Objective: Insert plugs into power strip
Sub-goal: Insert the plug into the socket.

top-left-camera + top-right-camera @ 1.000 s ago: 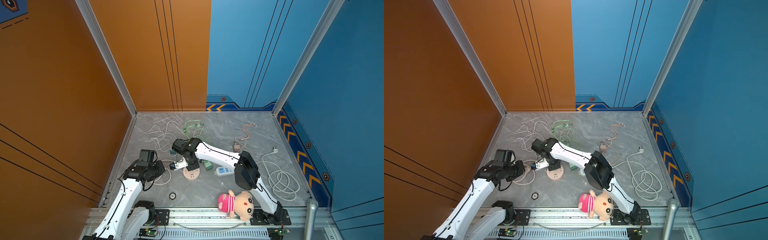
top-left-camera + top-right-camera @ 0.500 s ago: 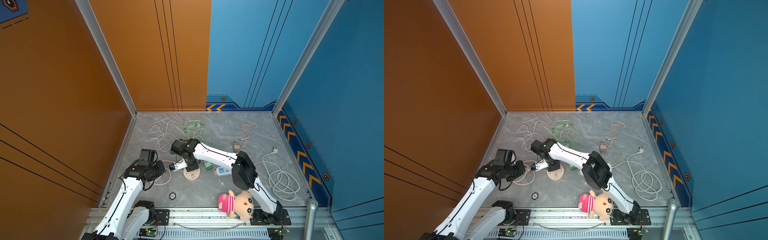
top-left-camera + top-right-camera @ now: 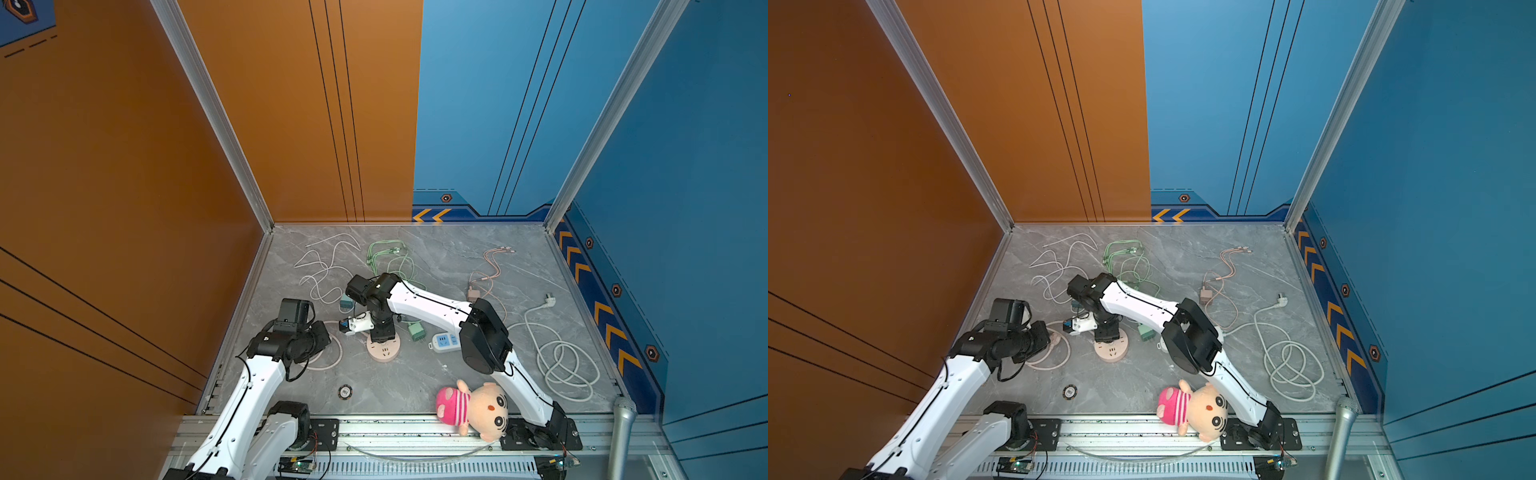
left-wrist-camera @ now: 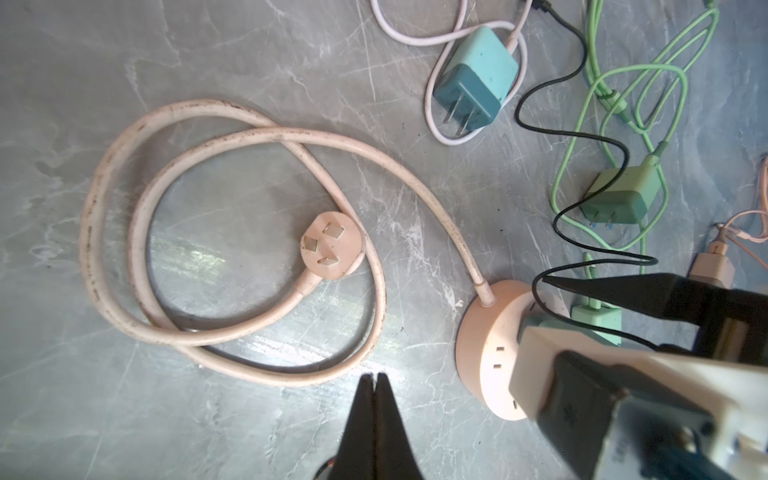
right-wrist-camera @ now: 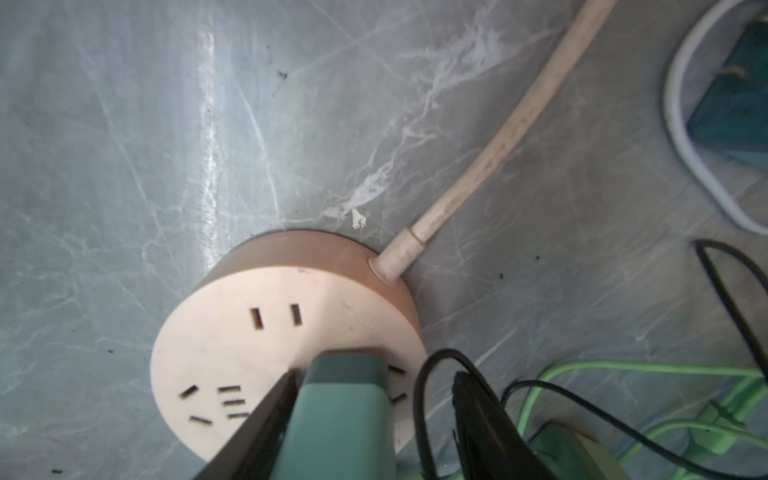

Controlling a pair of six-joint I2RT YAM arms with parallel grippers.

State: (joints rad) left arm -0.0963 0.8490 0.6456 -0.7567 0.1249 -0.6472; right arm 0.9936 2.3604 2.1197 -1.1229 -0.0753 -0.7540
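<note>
A grey marbled counter fills the booth. Orange wall stands left of and behind the round pink strip, blue wall stands to its right, and a metal rail runs along the edge by the arm bases. A teal plug stands upright on the strip's top face, its prongs hidden. The right fingers are parted around it: one lies against its side, the other is off it with a black cable in the gap. The left fingers are clenched on nothing over the counter to the strip's left, near its looped beige cord. A second teal plug lies on its side beyond the strip, ringed by a white cable. A mint plug lies just beside the strip on its right, a darker green plug further out, and the pink plug well off to the right. A white strip lies right of the pink one and a doll rests at the rail. Bare counter lies between the strip and the rail, but for a small disc. Against a second ago, both arms sit almost where they were, the right elbow a little nearer the strip.
</note>
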